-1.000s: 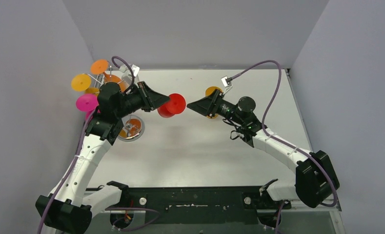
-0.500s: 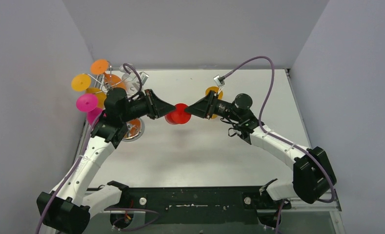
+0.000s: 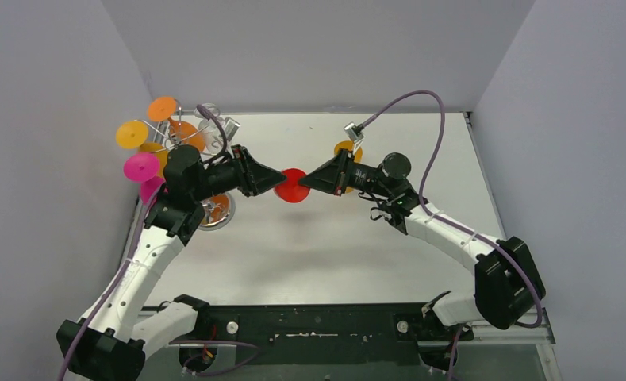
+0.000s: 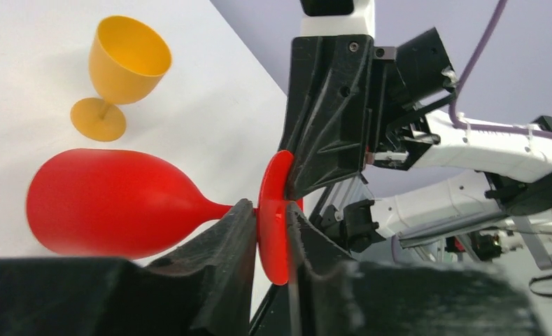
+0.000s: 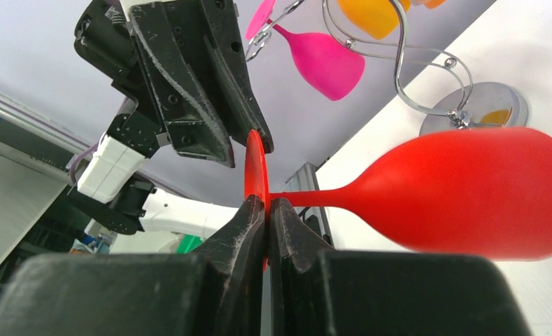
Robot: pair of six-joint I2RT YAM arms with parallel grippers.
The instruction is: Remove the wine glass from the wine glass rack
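Red wine glass (image 3: 292,186) hangs upside down in the air above the white table (image 3: 333,254), caught between the two arms where they meet nose to nose. It is clear of the rack (image 5: 477,105) and well apart from it. The rack stands at the far left of the table on its round shiny base.

The left claw (image 4: 269,227) is nearly closed. Its two fingers (image 4: 234,238) sit loosely over both faces of the glass's flat round foot (image 4: 273,203), with one finger on the stem side. The stem (image 4: 217,208) runs away from the foot to the bowl (image 4: 105,203), which points down towards the table.

The right claw (image 5: 266,210) grips the same foot from the opposite edge. It is narrowed to a thin slit that holds only the rim of the foot, and both fingers press on it. From the right wrist, the tips of the left claw show at the top edge of the foot, one on each side.

A pink glass (image 5: 322,59) and several orange glasses (image 3: 163,109) hang from the rack's curled wire arms. A yellow goblet (image 4: 122,66) stands upright on the table beyond the red glass, near the right arm.
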